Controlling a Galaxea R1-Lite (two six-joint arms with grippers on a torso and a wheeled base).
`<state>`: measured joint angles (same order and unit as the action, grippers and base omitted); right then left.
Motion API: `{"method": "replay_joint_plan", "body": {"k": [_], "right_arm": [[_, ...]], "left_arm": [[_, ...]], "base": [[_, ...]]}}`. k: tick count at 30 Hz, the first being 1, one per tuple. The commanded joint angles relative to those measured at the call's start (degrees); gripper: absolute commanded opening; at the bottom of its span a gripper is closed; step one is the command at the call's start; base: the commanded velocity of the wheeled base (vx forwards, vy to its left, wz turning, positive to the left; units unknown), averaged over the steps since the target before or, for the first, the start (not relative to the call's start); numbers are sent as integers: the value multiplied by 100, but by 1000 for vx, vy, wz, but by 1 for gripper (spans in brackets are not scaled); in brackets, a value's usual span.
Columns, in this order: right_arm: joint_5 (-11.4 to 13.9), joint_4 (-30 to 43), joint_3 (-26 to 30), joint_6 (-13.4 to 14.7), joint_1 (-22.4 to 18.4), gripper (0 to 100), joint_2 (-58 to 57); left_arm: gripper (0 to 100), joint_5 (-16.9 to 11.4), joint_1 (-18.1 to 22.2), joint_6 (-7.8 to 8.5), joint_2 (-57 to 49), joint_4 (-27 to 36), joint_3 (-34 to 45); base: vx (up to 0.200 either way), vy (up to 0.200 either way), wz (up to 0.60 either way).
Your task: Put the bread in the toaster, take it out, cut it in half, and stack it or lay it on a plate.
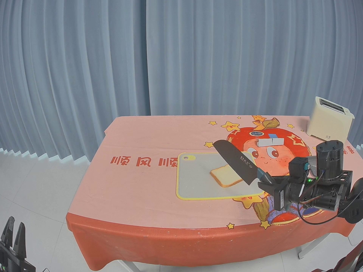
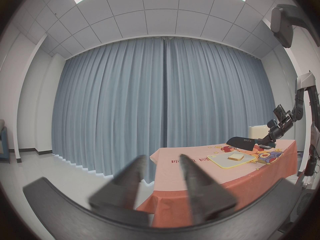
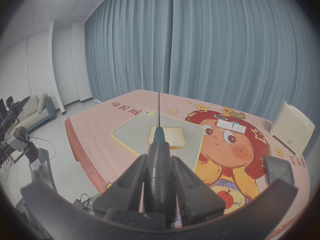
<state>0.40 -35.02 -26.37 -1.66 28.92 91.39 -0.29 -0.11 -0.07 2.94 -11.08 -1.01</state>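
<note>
Pink tablecloth (image 1: pixel 151 193) holds a cutting board (image 1: pixel 193 186) with bread (image 1: pixel 225 175), centre frame; right gripper (image 1: pixel 271 184) clamps a knife (image 1: pixel 236 161) above. Left gripper (image 1: pixel 15 225), lower left, jaws apart, empty.

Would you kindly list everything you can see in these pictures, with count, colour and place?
bread: one slice, pale with tan crust, flat on the cutting board
cutting board: one, grey with yellow rim, on the tablecloth
knife: one, black, in the air above the bread
toaster: one, cream, far right corner of the tablecloth
small block: one, white with a blue piece, between cutting board and toaster
tablecloth: one, pink-orange with cartoon print
curtain: two panels, blue-grey, along the back
right gripper: one, black, shut on the knife's handle
left gripper: one, black, open, low off the tablecloth's near left corner
</note>
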Motion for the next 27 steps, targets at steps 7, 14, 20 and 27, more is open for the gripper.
{"method": "replay_joint_plan", "body": {"k": [7, 14, 20, 27], "right_arm": [[4, -13, 9, -28, 26, 0, -25], [-5, -4, 18, -28, 26, 0, -51], [4, -4, 79, -63, 35, 0, -122], [-5, 4, 79, -98, 26, 0, -113]], "left_arm": [[0, -261, 20, 86, 304, -114, -242], [0, -568, 37, 69, 1455, -984, -215], [0, -595, 29, 86, 2703, -2205, -347], [0, -1535, -7, 16, 3275, -2364, -883]], "base": [[0, 0, 0], [0, 0, 0], [0, 0, 0], [0, 0, 0]]}}
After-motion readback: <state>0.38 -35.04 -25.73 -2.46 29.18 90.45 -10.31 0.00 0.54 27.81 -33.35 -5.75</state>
